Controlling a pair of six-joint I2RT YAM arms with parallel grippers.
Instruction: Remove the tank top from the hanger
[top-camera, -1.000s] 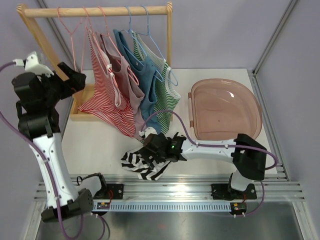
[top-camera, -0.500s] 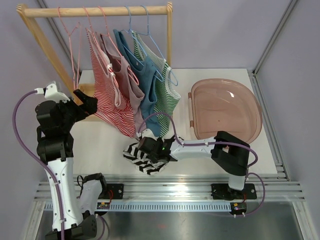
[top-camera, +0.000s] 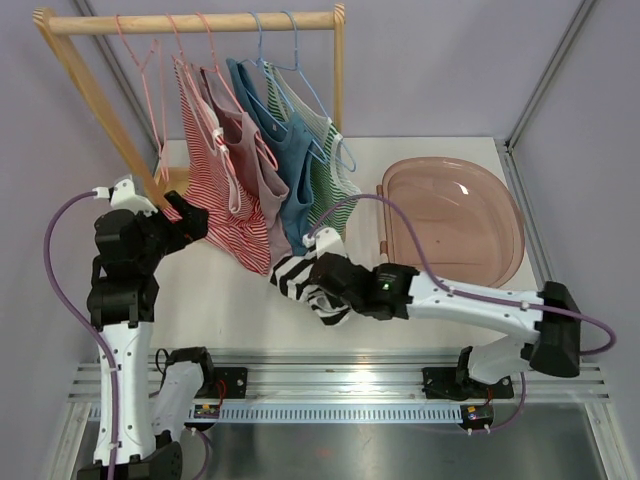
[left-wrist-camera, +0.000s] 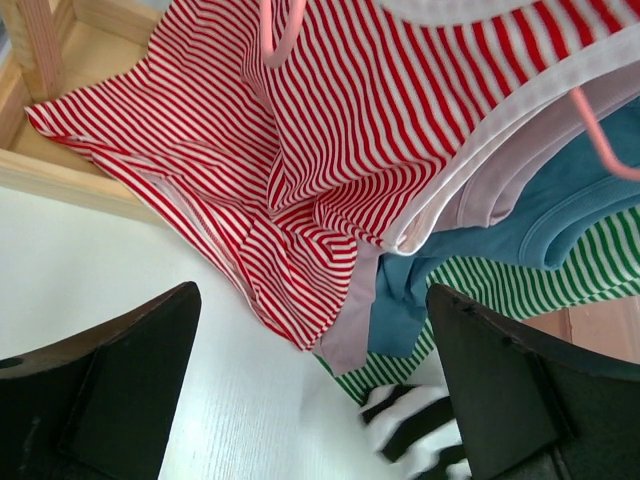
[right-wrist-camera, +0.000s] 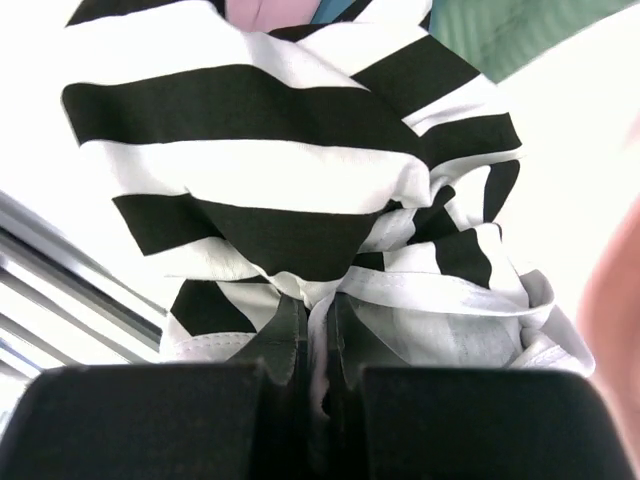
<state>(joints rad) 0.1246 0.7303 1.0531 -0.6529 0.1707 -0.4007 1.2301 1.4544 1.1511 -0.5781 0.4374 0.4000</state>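
**Ana:** Where is the black-and-white top (top-camera: 298, 276) going?

**Ben:** It is hanging from the right pincer (top-camera: 335, 290), over the near middle of the table (top-camera: 200, 290), just left of the pink tub (top-camera: 500, 215). The pincer is squeezing shut on the cloth.

**Ana:** How should it be carrying it?

**Ben:** Holding tight and lifting high, so nothing is dragging.

**Ana:** And the left pincer (top-camera: 195, 222)?

**Ben:** It is gaping wide beside the red striped top (left-wrist-camera: 330, 130), holding nothing.

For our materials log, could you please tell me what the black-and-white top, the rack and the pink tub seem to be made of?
The black-and-white top: soft matte fabric, likely knit; it bunches and folds. The rack: pale wood, seemingly unvarnished; matte, light tan. The pink tub: translucent plastic, glossy; highlights show on its floor.
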